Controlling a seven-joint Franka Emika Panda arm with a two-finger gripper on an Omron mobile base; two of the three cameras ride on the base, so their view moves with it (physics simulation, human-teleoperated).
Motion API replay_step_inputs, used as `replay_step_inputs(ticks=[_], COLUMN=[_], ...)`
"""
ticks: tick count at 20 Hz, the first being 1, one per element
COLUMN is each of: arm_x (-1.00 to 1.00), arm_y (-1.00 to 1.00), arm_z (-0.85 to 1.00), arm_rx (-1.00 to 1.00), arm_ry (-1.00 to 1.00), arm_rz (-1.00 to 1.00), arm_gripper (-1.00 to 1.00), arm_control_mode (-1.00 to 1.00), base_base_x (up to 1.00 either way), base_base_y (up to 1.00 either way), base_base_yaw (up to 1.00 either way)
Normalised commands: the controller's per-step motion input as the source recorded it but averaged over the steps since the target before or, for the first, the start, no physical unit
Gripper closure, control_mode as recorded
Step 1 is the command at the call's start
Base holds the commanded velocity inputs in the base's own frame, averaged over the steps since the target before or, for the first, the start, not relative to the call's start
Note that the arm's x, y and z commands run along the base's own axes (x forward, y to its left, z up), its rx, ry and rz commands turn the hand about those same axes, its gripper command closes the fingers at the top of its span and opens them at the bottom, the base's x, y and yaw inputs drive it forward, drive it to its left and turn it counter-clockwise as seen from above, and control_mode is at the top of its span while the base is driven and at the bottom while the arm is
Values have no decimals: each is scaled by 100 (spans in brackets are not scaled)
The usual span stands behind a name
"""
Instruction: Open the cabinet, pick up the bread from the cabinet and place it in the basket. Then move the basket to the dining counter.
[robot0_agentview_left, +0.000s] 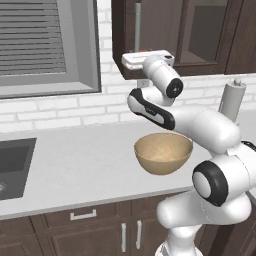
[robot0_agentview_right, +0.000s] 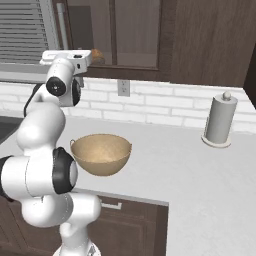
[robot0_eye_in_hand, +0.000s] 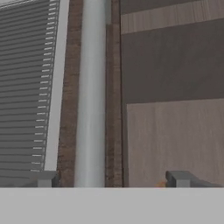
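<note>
Cabinet (robot0_agentview_left: 165, 35) doors are what we face: dark brown wood with glass panes, mounted on the white brick wall above the light grey worktop (robot0_agentview_left: 75, 165). Our gripper (robot0_eye_in_hand: 113, 179) is raised to the lower edge of the left door, and its two fingers stand wide apart with nothing between their pads. In the hand view the long silver handle (robot0_eye_in_hand: 91, 92) runs upright between the two fingertips (robot0_eye_in_hand: 46, 178), nearer the left one, and it touches neither. Beside the handle on the left we see the grey slats of the window blind (robot0_eye_in_hand: 26, 87), and on the right the brown inside of the cabinet behind the glass.

Through the pane in the right base view we see the bread (robot0_agentview_right: 97, 55), a small golden-brown roll, sitting on the cabinet's lower shelf just beyond the hand. A sliver of orange shows beside the right fingertip in the hand view, but we cannot tell what it is.

Below, the tan basket (robot0_agentview_left: 163, 152) sits upright on the worktop, near its front edge. A paper towel roll (robot0_agentview_right: 220, 120) stands upright well to its right, and a dark sink (robot0_agentview_left: 12, 165) lies far to the left.
</note>
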Motion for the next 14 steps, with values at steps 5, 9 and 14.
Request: replay_step_inputs(ticks=[5,9,14], arm_x=[8,0,-1], arm_y=[3,0,0], arm_z=[0,0,0], arm_rx=[0,0,0], arm_ry=[0,0,-1], arm_rz=[-1,0,0], arm_gripper=[100,100,100], arm_control_mode=[-100,-100,-100], base_base_x=[0,0,0], base_base_y=[0,0,0], base_base_yaw=[0,0,0])
